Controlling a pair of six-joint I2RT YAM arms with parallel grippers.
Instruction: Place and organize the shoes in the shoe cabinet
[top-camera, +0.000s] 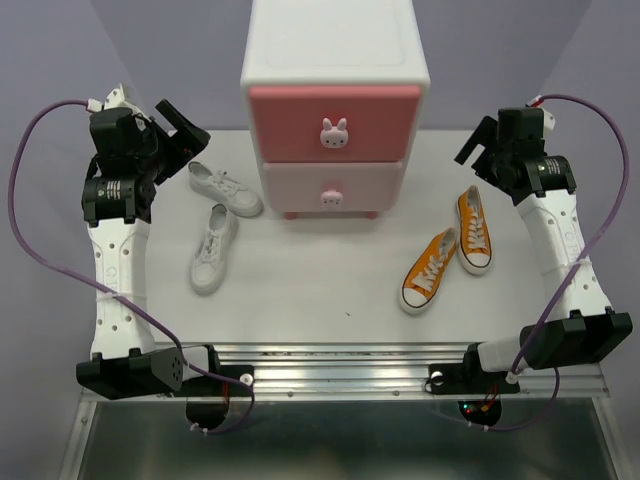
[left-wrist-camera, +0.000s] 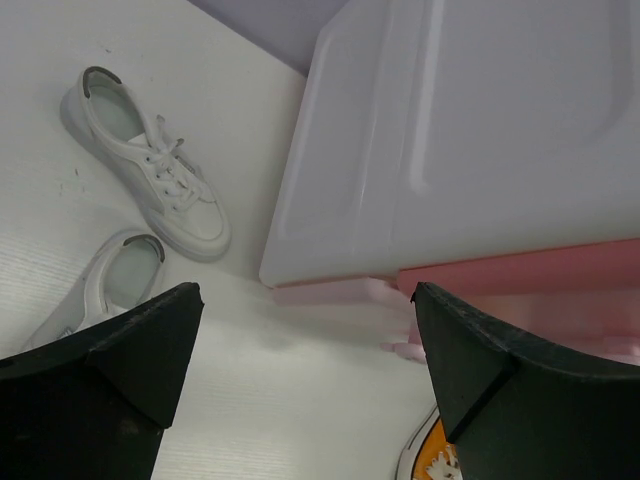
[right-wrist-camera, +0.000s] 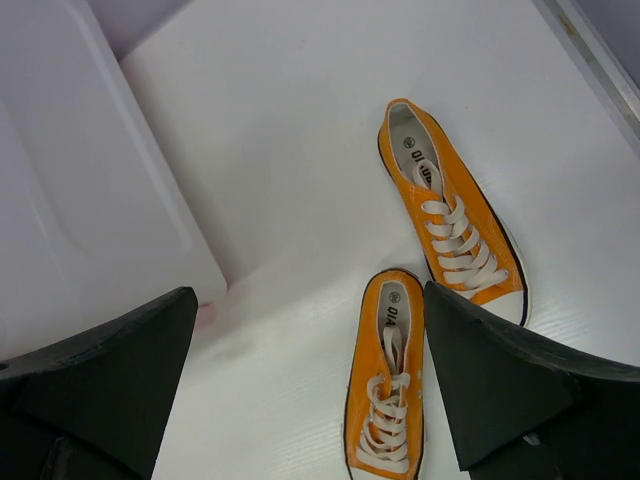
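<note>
The shoe cabinet stands at the back centre of the table, white, with both pink drawers pushed in. Two white shoes lie to its left. Two orange shoes lie to its right. My left gripper hovers open above the far white shoe, holding nothing. My right gripper hovers open above the orange shoes, also holding nothing. The left wrist view shows the cabinet's side and the second white shoe.
A white table carries everything. A metal rail runs along its near edge between the two arm bases. Purple cables loop outward from each arm. Grey walls stand behind the cabinet.
</note>
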